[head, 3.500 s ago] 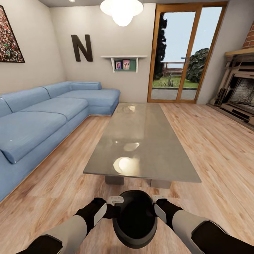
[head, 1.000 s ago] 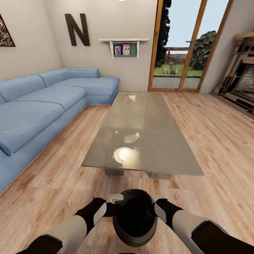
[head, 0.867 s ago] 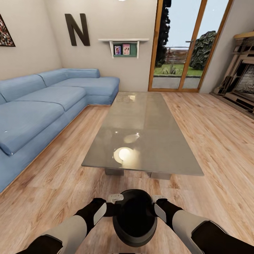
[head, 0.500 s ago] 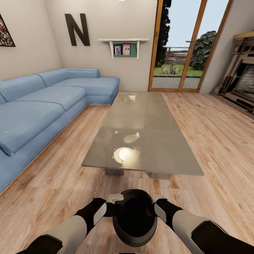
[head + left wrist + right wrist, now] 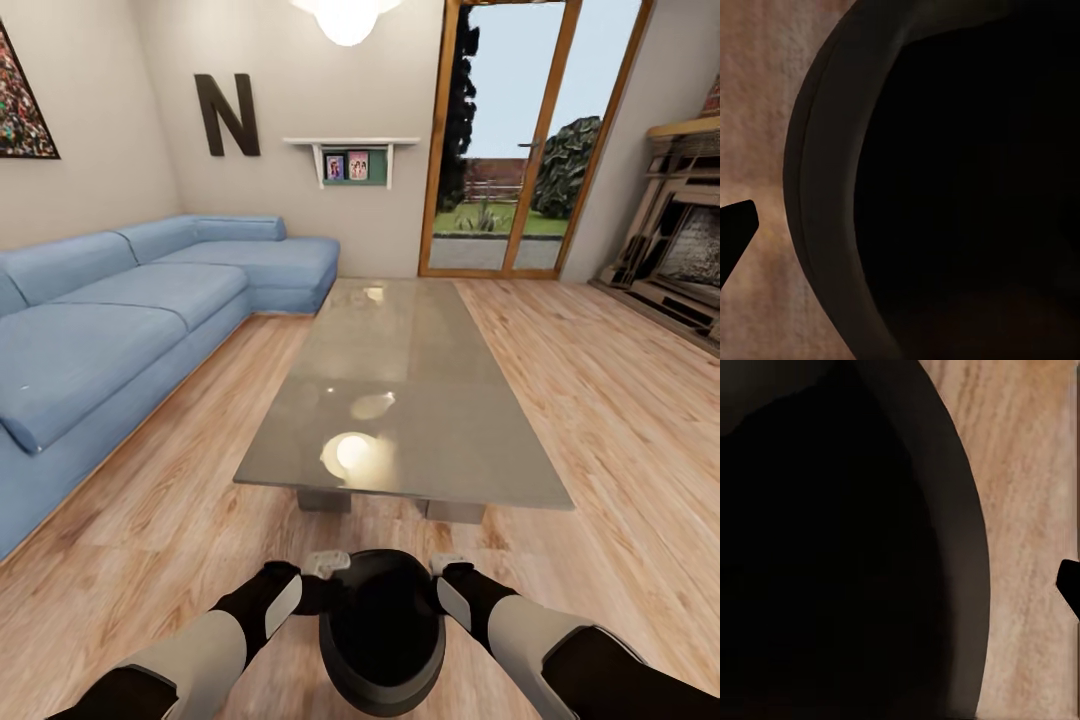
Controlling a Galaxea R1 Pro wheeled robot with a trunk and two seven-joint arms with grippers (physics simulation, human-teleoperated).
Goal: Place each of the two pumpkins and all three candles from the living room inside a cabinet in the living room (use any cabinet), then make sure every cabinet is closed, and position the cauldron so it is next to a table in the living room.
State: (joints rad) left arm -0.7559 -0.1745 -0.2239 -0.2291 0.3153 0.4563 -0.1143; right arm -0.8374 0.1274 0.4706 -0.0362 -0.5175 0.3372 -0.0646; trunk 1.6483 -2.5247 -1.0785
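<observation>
Both grippers are open on either side of a small round black cauldron (image 5: 382, 628), the left gripper (image 5: 326, 566) at one flank and the right gripper (image 5: 447, 565) at the other. Each pale fingertip pair sits at the rim, but neither gripper is clamped on the rim or squeezing the pot between the arms. The cauldron stands in front of the robot, on a light wooden plank floor (image 5: 620, 400).

Just ahead stands the long, low rectangular coffee table with a glossy grey top (image 5: 400, 390), its near end facing the robot. A large blue corner sofa (image 5: 120, 320) runs along the left wall. Glass doors with a wooden frame (image 5: 510, 150) lie beyond.

Judging by this, the robot has set the cauldron down near the table. The next move likely calls for raising the open grippers away from the pot.
</observation>
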